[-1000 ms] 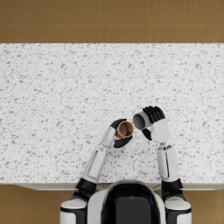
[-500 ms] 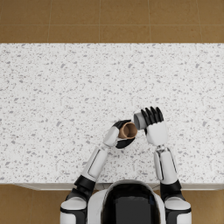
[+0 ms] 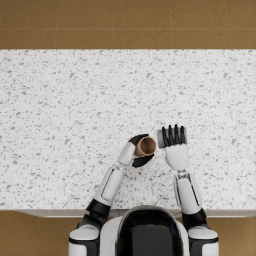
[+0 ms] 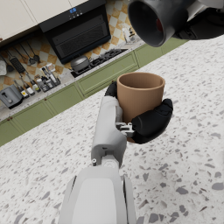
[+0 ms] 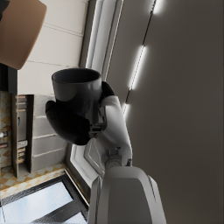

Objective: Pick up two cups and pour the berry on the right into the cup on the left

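Pouring underway: my right hand (image 3: 175, 136) grips the grey cup (image 4: 159, 19) tipped mouth-first at three o'clock of the brown cup (image 3: 145, 146), which my left hand (image 3: 138, 151) clasps upright above the speckled counter (image 3: 60, 110). Risk: mouths look apart; I judge the berry (image 4: 160, 27) could drop between them.

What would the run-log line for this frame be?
phase: pouring | left hand: holds brown cup upright | right hand: holds grey cup tipped toward it | berry: inside grey cup
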`<action>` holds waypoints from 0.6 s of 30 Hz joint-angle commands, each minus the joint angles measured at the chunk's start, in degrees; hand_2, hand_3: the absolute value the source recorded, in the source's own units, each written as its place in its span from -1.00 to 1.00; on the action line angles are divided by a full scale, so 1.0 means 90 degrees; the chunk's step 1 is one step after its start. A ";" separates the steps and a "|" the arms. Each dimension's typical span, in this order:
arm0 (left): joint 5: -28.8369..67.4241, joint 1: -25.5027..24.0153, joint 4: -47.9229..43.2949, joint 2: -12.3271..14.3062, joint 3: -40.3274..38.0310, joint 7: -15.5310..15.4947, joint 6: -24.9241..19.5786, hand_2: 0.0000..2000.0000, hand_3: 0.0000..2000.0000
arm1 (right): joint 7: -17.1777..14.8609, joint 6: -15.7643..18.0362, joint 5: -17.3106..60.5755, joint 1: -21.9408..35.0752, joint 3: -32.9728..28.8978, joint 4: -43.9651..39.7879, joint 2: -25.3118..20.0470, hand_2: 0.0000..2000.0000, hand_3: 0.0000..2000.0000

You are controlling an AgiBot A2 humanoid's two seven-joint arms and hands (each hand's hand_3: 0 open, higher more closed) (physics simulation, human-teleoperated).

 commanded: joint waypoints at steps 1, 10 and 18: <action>0.0000 0.0120 -0.0005 0.0075 -0.0033 0.0000 0.0001 1.00 0.28 | 0.0000 0.0007 0.0203 0.0081 0.0016 0.0087 -0.0071 1.00 0.28; 0.0000 0.0110 -0.0028 0.0128 -0.0150 0.0004 0.0029 1.00 0.28 | 0.0000 0.0054 0.1074 0.0068 -0.0075 0.0063 -0.0174 1.00 0.28; 0.0000 -0.0020 0.0001 0.0085 -0.0145 0.0004 0.0001 1.00 0.28 | 0.0001 0.0061 0.1120 -0.0084 -0.0090 0.0024 -0.0125 1.00 0.28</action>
